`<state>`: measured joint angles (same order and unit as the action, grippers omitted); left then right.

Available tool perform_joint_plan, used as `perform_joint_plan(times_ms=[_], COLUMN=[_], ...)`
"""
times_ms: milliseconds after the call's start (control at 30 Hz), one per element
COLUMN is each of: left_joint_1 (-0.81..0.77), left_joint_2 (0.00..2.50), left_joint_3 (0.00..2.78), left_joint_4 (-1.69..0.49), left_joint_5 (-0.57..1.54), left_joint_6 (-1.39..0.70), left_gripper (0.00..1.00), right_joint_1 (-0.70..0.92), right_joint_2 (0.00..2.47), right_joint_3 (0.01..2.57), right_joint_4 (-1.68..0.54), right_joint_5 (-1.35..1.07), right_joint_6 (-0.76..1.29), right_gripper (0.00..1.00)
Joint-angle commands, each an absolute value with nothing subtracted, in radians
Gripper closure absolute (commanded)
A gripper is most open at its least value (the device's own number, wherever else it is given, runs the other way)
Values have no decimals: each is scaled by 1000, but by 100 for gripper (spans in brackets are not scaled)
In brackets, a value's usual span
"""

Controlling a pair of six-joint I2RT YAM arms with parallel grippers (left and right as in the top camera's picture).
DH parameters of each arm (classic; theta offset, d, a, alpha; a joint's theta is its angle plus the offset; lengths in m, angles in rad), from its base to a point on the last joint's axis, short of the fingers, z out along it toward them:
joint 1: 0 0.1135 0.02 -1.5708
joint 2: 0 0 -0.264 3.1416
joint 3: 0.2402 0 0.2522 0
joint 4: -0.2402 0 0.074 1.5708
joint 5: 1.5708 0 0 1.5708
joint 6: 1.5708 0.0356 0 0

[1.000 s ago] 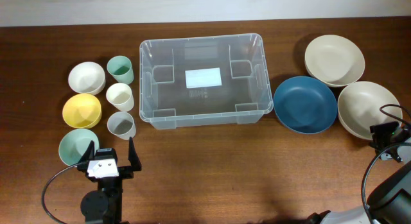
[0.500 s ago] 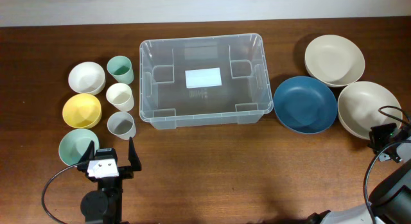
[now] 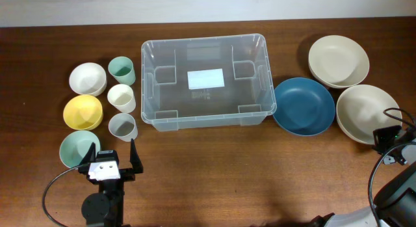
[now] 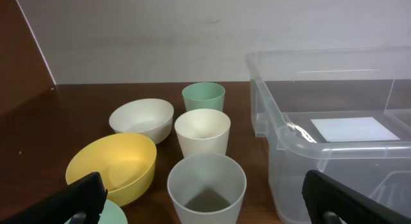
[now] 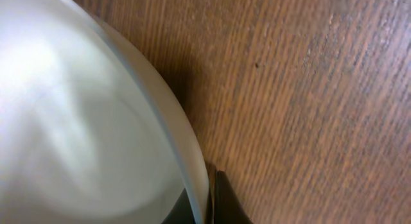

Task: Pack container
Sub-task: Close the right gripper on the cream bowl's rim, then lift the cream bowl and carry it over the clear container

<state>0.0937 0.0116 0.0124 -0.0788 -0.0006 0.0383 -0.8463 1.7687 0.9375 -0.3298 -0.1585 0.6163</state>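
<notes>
The clear container (image 3: 205, 80) stands empty at the table's middle, white label on its base; its left end shows in the left wrist view (image 4: 334, 134). My right gripper (image 3: 379, 138) is shut on the near rim of the lower beige bowl (image 3: 364, 111); in the right wrist view the rim (image 5: 186, 147) sits between the fingers (image 5: 209, 199). That bowl touches the blue bowl (image 3: 303, 105). My left gripper (image 3: 113, 154) is open and empty, just in front of the grey cup (image 3: 123, 127), which lies between its fingers (image 4: 204, 205) in the left wrist view.
Left of the container stand a white bowl (image 3: 88, 79), yellow bowl (image 3: 83, 112), pale green bowl (image 3: 78, 149), green cup (image 3: 121, 71) and cream cup (image 3: 121, 98). A second beige bowl (image 3: 338, 61) sits at the back right.
The lower beige bowl has slid slightly left with my right gripper on its rim, and the blue bowl has shifted left toward the container. The left arm has not moved.
</notes>
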Motion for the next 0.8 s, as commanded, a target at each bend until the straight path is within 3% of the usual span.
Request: perform_joint_plan(times_ms=[0,333,767], left_joint_1=[94,94,94], left_joint_2=[5,5,5], left_joint_3=[9,9,9], left_joint_4=[-83,-83,-83], left_joint_5=[3,3,3], left_joint_6=[54,54,54], left_gripper=[0,0,0], right_joint_1=[-892,-1010,-937], right_joint_2=[1776,1770,1615], right_joint_3=[961,1089,1407], right_joint_4=[-359,-554,-842], right_joint_5=[-146,-218,-448], right_joint_6=[634,599,501], right_gripper=[96,96,96])
